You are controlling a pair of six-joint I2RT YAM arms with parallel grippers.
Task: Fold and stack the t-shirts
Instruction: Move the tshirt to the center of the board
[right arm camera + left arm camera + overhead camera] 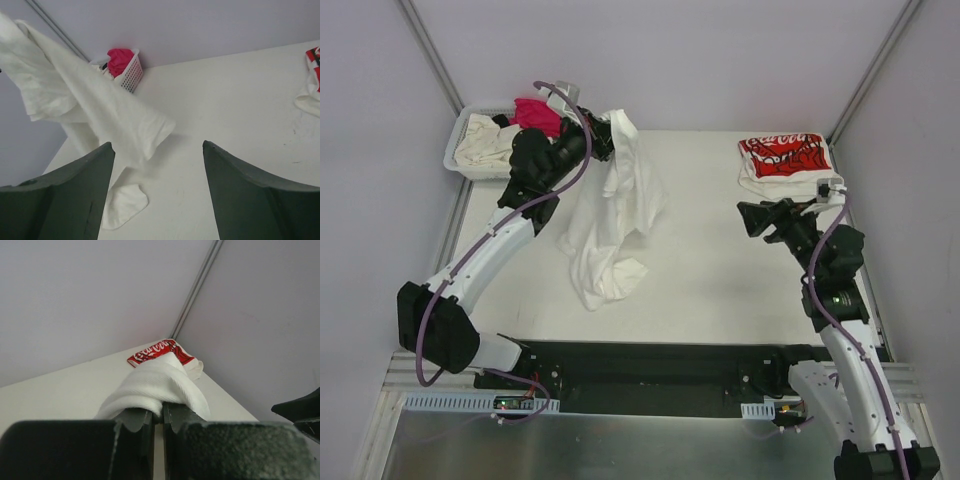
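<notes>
My left gripper [603, 140] is shut on the large plain white t-shirt [615, 210] and holds its top end up at the back left. The shirt hangs down with its lower end on the table. In the left wrist view the cloth [155, 385] bunches over my shut fingers [157, 417]. In the right wrist view the shirt [90, 110] drapes at the left. A folded white t-shirt with red Coca-Cola print [783, 160] lies at the back right; it also shows in the left wrist view [160, 352]. My right gripper [752, 218] is open and empty, to the right of the hanging shirt.
A white slotted basket [460, 160] stands at the back left with cream [485, 145], magenta [537, 115] and black cloth in it. It also shows in the right wrist view [131, 74]. Grey walls enclose the table on three sides.
</notes>
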